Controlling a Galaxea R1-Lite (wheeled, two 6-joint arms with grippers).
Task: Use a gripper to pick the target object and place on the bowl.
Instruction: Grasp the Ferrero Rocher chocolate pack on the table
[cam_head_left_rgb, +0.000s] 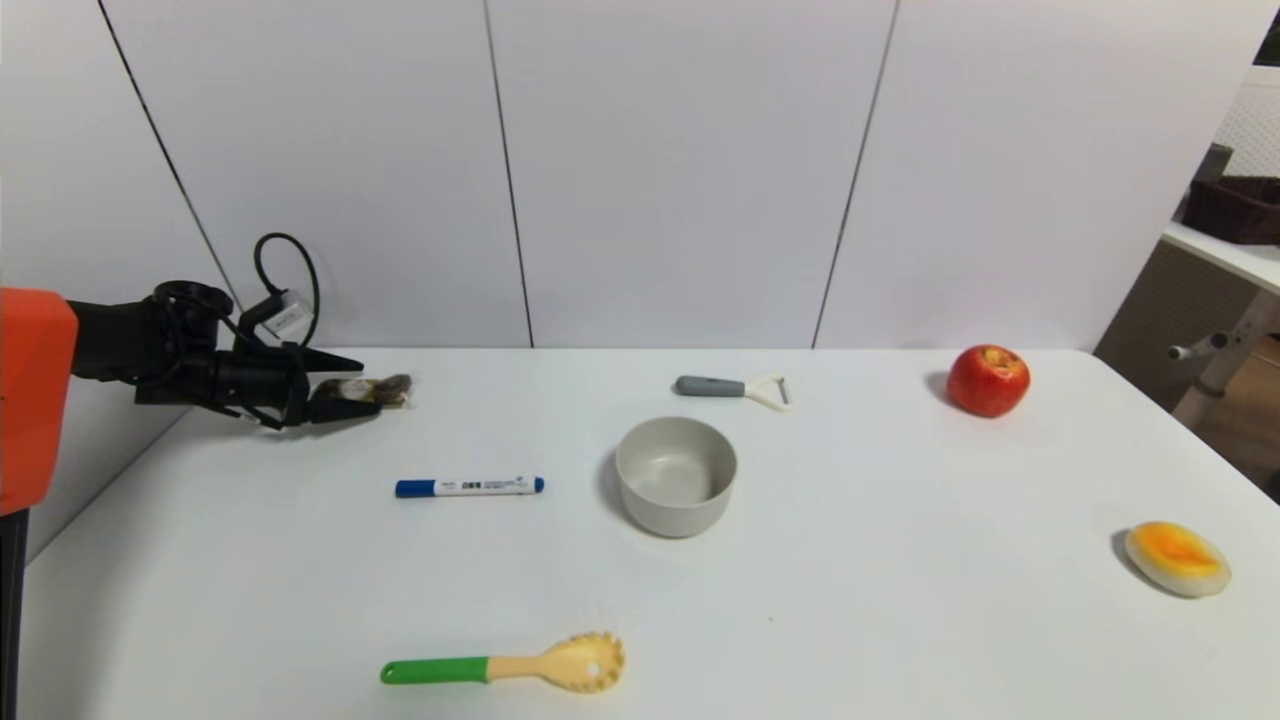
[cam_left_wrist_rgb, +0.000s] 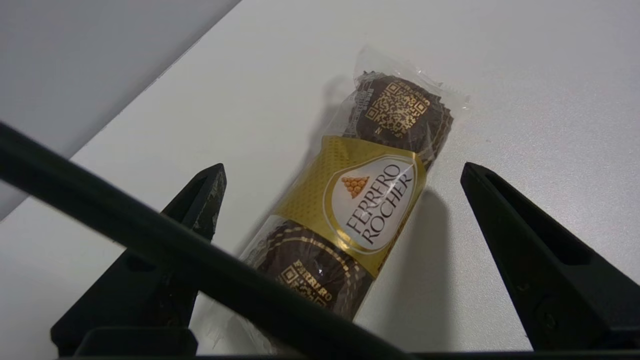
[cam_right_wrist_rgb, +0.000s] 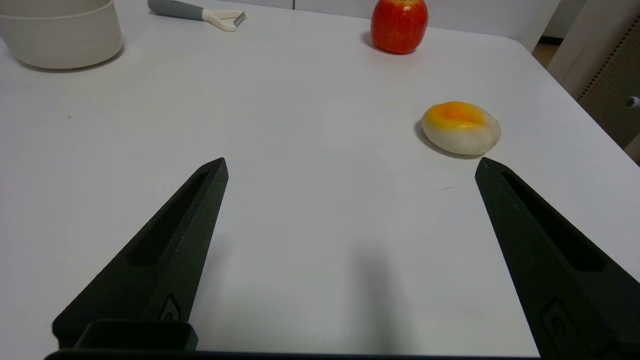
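The target object, a clear packet of dark brown chocolates with a gold label (cam_left_wrist_rgb: 360, 200), lies on the white table at the far left (cam_head_left_rgb: 375, 390). My left gripper (cam_head_left_rgb: 355, 385) (cam_left_wrist_rgb: 342, 172) is open, its jaws on either side of the packet and apart from it. A black cable crosses the left wrist view in front of the packet. The light grey bowl (cam_head_left_rgb: 676, 475) stands at the table's middle, to the right of the packet, and shows in the right wrist view (cam_right_wrist_rgb: 60, 32). My right gripper (cam_right_wrist_rgb: 350, 165) is open and empty above bare table; it does not show in the head view.
A blue-capped white marker (cam_head_left_rgb: 469, 487) lies between packet and bowl. A grey-handled peeler (cam_head_left_rgb: 735, 388) lies behind the bowl. A red apple (cam_head_left_rgb: 988, 380) sits far right, a yellow-topped white piece (cam_head_left_rgb: 1177, 558) at the right edge, a green-handled pasta spoon (cam_head_left_rgb: 510, 666) near the front.
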